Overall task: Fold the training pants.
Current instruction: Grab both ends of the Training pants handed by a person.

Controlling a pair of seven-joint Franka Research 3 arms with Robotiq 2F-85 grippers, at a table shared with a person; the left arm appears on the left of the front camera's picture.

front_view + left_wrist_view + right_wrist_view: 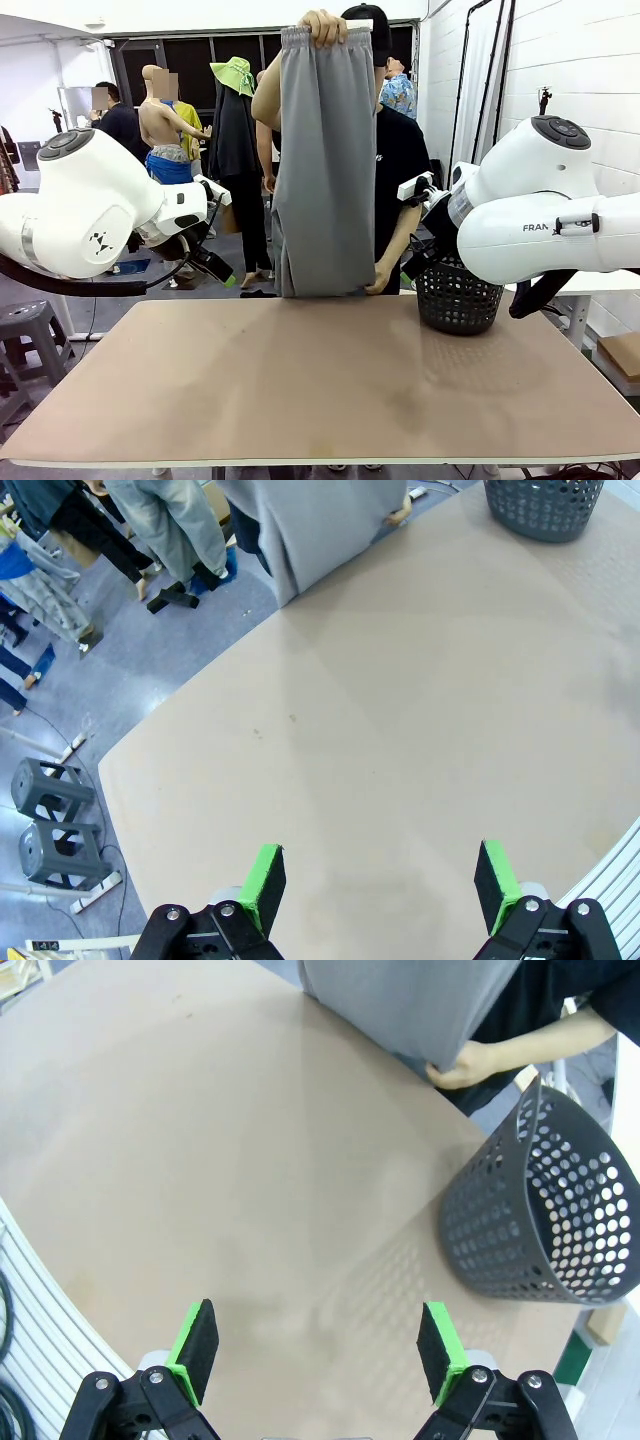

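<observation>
Light grey soft jersey training pants [325, 160] weren't on the tan flat surface [320, 390]. A person at the far edge held them up in the air. One hand [322, 27] gripped the gathered waistband up top. The other hand [383, 281] was at the hem, right at the far edge, holding the hem's right-hand corner. Long axis ran vertical, waistband up, cloth hanging flat and facing me.

My left claw [380, 868] was spread wide with nothing between the green pads [265, 875], hovering over the left side of the surface. My right claw [318, 1328] was likewise spread and empty, over the right side. From both, the pants lay straight ahead across the surface, toward the far edge.

Nearer arm: my guess was the right. In the front view it sat just beside the lower right edge of the hanging cloth, though depth there was hard to read. The right arm had the person's hem hand on its side of the cloth.

In the way: a black plastic mesh basket [458, 300] stood at the far right corner, close to the hem hand. That looked tight for any right-arm reach.

My read: fold not started, and nothing sensible to pinch until the pants lay flat on the surface. Which way to fold depended on how that long axis landed.
</observation>
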